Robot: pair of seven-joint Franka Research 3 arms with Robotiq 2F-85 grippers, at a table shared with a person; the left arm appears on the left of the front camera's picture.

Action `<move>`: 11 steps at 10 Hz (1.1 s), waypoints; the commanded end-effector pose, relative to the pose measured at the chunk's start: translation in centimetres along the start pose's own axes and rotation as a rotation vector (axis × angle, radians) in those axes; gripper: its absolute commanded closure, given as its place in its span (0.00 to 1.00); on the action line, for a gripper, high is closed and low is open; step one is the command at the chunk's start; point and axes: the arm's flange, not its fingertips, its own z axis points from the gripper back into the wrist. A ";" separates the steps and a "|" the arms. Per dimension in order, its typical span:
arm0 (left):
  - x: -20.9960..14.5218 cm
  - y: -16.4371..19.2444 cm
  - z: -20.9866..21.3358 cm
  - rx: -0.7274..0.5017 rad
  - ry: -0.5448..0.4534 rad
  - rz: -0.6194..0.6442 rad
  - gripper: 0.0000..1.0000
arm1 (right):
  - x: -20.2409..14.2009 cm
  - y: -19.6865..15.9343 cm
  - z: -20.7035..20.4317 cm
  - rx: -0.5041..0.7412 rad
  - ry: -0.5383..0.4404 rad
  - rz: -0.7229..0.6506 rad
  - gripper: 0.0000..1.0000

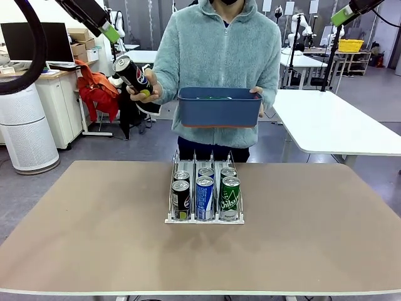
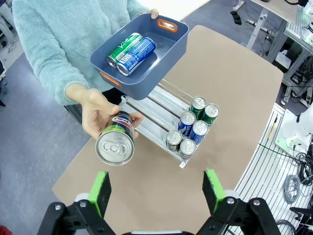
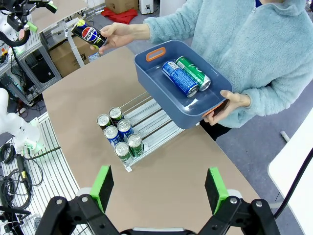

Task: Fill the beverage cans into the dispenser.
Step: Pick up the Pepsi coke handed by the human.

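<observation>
Dispenser (image 1: 204,162), mid-desk (image 1: 94,219): six beverage cans (image 1: 205,197) loaded, two per lane; black can (image 1: 131,72) in person's hand (image 1: 145,93), held up before left jaws; two more cans (image 2: 132,51) lie in blue bin (image 1: 219,110); left jaws and right jaws wide, empty; filling judged part done.

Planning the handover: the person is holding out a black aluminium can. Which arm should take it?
Left, I'd say. The slim black aluminium can in the person's hand lies just ahead of the open left tool. The right tool, also open, sees that can far off, past the dark blue plastic bin.
</observation>
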 end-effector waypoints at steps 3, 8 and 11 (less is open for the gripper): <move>-1.4 0.5 -2.8 0.072 0.031 0.009 0.00 | 0.0 0.1 -0.1 0.004 0.000 -0.003 0.00; -2.6 1.5 -5.4 0.048 -0.012 -0.041 0.00 | 0.0 0.1 -0.1 0.004 0.000 -0.003 0.00; -2.9 2.3 -6.4 0.037 -0.022 -0.055 0.00 | 0.0 0.1 -0.1 0.004 0.000 -0.003 0.00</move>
